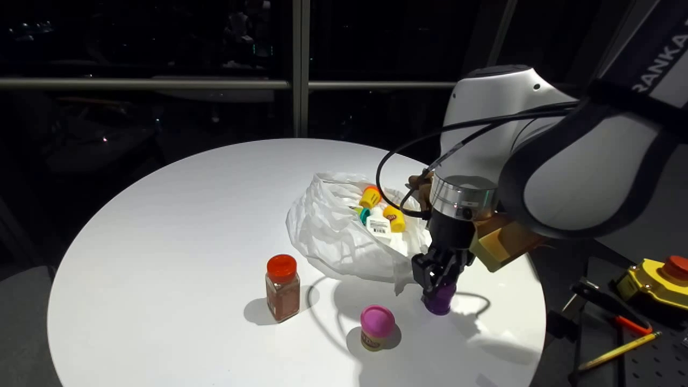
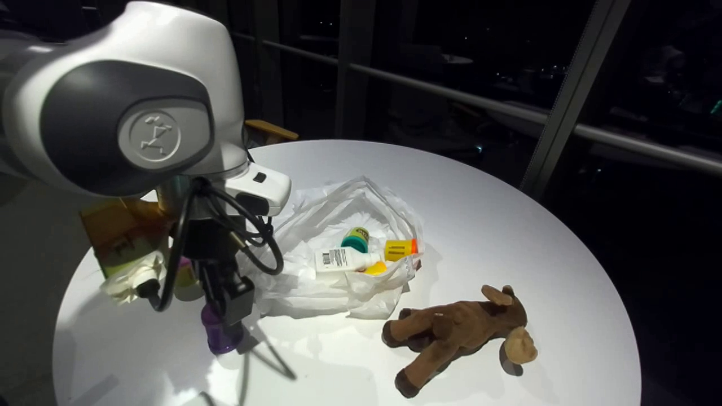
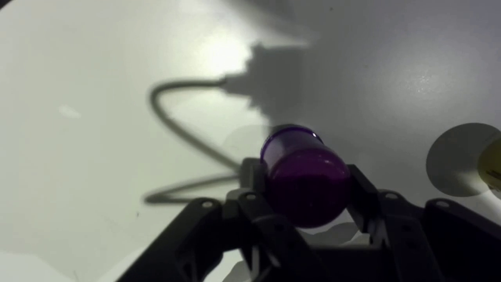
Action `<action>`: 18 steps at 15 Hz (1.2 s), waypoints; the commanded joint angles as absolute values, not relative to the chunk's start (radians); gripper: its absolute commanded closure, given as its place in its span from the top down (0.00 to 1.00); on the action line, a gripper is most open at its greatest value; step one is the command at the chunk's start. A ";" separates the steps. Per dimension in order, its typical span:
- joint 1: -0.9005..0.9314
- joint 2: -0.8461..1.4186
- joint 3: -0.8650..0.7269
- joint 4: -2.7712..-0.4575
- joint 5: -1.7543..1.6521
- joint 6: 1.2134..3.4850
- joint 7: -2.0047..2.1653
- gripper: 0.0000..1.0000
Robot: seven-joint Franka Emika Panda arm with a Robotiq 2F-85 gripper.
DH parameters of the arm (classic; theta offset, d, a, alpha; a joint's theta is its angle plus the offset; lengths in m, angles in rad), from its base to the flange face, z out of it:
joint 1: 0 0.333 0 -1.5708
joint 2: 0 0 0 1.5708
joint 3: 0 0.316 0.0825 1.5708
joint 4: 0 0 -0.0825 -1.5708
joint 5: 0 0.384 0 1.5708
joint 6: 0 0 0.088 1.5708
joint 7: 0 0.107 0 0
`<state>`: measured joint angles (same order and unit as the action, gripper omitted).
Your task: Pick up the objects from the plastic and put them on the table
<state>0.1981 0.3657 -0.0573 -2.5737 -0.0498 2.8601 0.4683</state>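
Note:
My gripper (image 3: 305, 178) is opening around a purple container (image 3: 309, 192), one finger at each side. In both exterior views the container stands nearly upright, its base at or just above the white table (image 1: 188, 226); which one I cannot tell. A pink-lidded tub (image 1: 377, 325) and a red-capped jar (image 1: 282, 290) rest on the tabletop. The wrinkled white plastic (image 1: 344, 247) holds a white labelled bottle (image 2: 341, 260), an orange-lidded yellow tub (image 2: 400, 249), another yellow tub (image 1: 395, 219) and a teal-lidded tub (image 2: 356, 239). A brown animal figure (image 2: 462, 327) lies on the table beside the plastic.
A yellow-orange block (image 1: 502, 244) sits beside the wrist, and loose black cables (image 2: 271, 248) loop around it. Past the table's edge, a yellow box with a red button (image 1: 661, 282) and a pencil (image 1: 618, 352) lie on a dark side surface. Tall windows stand behind.

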 commanded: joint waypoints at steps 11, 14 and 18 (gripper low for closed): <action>0.115 0.062 -0.015 -2.518 0.127 2.758 0.388 1.00; 0.090 0.140 -0.009 -2.387 0.187 2.711 0.406 1.00; 0.085 0.279 -0.035 -2.226 0.098 2.691 0.426 1.00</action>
